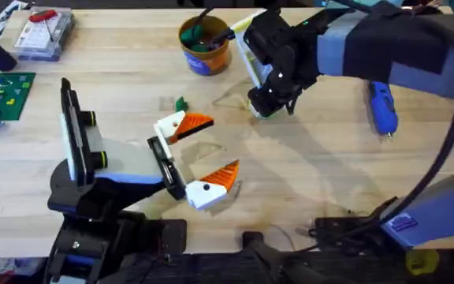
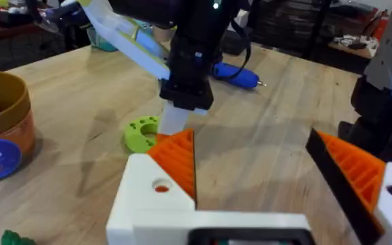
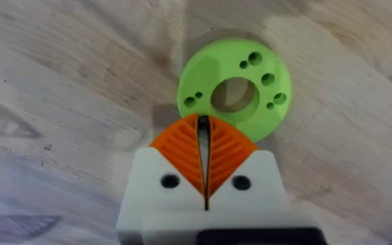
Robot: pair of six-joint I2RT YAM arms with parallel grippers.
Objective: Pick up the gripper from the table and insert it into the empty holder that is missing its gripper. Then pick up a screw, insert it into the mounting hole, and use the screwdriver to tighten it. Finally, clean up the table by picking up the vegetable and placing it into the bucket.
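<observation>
1. Right gripper (image 3: pixel 203 129) pads pressed together, nothing between them, tips just at the rim of the light green ring, which lies flat on the table (image 1: pixel 306 173).
2. Left gripper (image 1: pixel 205 154) spread wide, empty, low over the table.
3. Bucket (image 1: pixel 204 46) sits at the far edge; screwdriver (image 1: pixel 382 106) lies off to the right.

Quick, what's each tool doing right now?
Left tool: open, holding nothing.
Right tool: shut, empty, tips at the edge of the light green ring.
</observation>
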